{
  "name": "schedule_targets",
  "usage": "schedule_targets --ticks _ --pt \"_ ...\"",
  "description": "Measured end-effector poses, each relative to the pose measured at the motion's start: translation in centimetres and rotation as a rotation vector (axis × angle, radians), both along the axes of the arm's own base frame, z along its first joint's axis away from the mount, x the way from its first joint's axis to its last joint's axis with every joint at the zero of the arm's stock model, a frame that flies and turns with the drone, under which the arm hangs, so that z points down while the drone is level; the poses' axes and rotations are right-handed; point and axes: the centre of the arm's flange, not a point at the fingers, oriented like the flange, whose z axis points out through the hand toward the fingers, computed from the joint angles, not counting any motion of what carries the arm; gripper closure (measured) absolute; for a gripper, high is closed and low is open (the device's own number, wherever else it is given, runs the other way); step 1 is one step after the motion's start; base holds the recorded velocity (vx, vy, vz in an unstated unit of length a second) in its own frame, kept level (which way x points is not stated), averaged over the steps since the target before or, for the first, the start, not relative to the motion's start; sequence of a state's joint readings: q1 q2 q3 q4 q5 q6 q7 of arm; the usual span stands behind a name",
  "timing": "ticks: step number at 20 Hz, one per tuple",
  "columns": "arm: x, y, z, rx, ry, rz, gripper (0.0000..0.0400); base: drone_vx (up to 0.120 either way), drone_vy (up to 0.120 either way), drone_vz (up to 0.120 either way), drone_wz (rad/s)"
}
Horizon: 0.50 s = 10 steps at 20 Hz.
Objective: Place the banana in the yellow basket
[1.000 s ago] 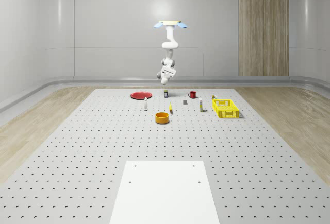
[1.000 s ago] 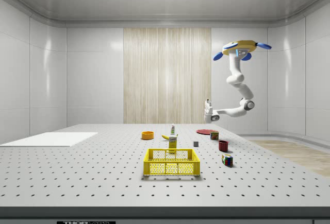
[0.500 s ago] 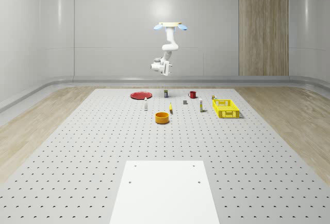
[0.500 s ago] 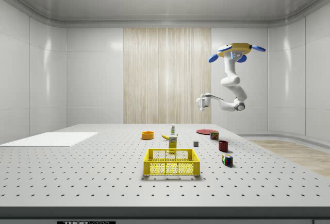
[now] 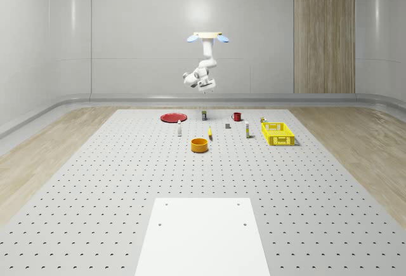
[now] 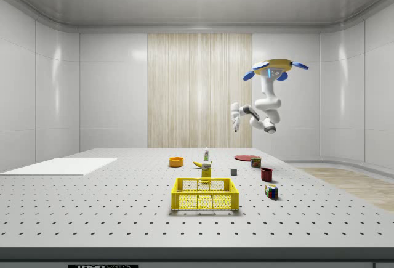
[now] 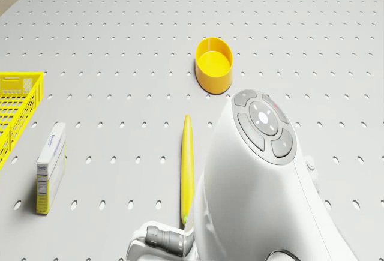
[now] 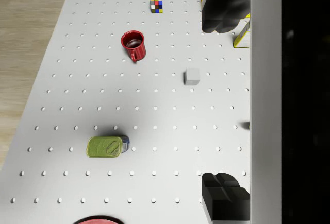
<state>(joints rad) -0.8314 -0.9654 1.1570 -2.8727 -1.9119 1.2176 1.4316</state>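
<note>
In the whole-scene view you see the drone (image 5: 207, 37) hovering high over the far end of the bench (image 5: 127, 181), its arm folded beneath it and the tool (image 5: 206, 87) hanging in the air well above the things. Below it, the banana (image 5: 210, 134) lies on the bench just beside the orange bowl (image 5: 200, 144), and the yellow basket (image 5: 278, 133) stands well apart toward this view's right; a red plate (image 5: 172, 117) and a red mug (image 5: 236, 116) sit farther back. In the side view you find the drone (image 6: 271, 69) aloft toward the right, the tool (image 6: 235, 120) pointing down, high over the bench. The basket (image 6: 205, 194) stands in front, and nothing can be made out inside it; a small box (image 6: 206, 170) stands upright behind it, and the bowl (image 6: 176, 162) lies farther back. In the drone view the banana (image 7: 186, 168) lies straight on the bench between a white box (image 7: 50, 168) standing upright and the arm's housing, with the bowl (image 7: 214, 65) empty just beyond it and a corner of the basket (image 7: 18, 102) at the edge. In the wrist view the two dark fingers (image 8: 224, 198) stand wide apart, so the tool (image 8: 225, 105) is released and grips nothing; below it you see the mug (image 8: 133, 45), a green can (image 8: 107, 147) standing upright, a grey cube (image 8: 192, 76) and a coloured puzzle cube (image 8: 157, 2).
</note>
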Motion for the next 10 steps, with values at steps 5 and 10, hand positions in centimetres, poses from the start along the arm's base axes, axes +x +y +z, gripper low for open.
schedule_targets --ticks 5,10 --pt "0.0 -1.3 -0.3 -0.138 0.004 -0.004 0.0 0.12 0.0 -0.048 0.0" --pt "0.0 -1.9 -0.3 -0.195 0.006 -0.005 0.0 0.12 0.096 0.0 0.0"
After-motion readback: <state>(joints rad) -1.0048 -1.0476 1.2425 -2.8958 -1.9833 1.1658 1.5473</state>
